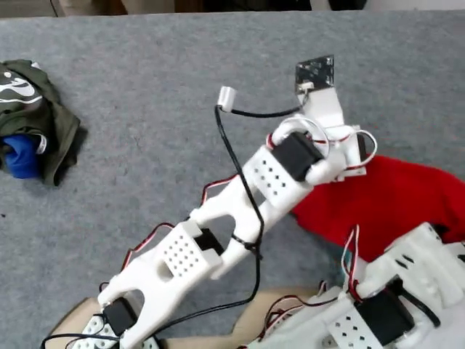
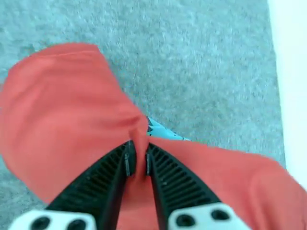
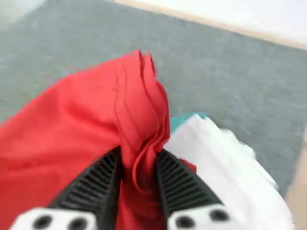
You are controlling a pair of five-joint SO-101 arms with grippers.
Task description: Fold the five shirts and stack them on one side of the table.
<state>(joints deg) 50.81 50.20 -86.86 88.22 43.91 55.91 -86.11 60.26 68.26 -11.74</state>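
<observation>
Closest in, the jaws of the left arm [image 1: 269, 182] were drawn narrow on a raised ridge of the red shirt [image 2: 62, 105], and the jaws of the right arm [image 1: 429, 262] pinched a bunched fold of the same cloth. The shirt was held up off the desk between the two arms, on the right side. A scrap of teal and white cloth showed beside the red; what it belonged to, and whether it was folded, I could not tell. Well apart, at the left edge, a dark green shirt [image 1: 54, 109] sat crumpled with a blue one [image 1: 19, 161] tucked against it. Judging by this, the red shirt was not yet folded and most of the work was left; whether a stack already existed, I could not tell.
</observation>
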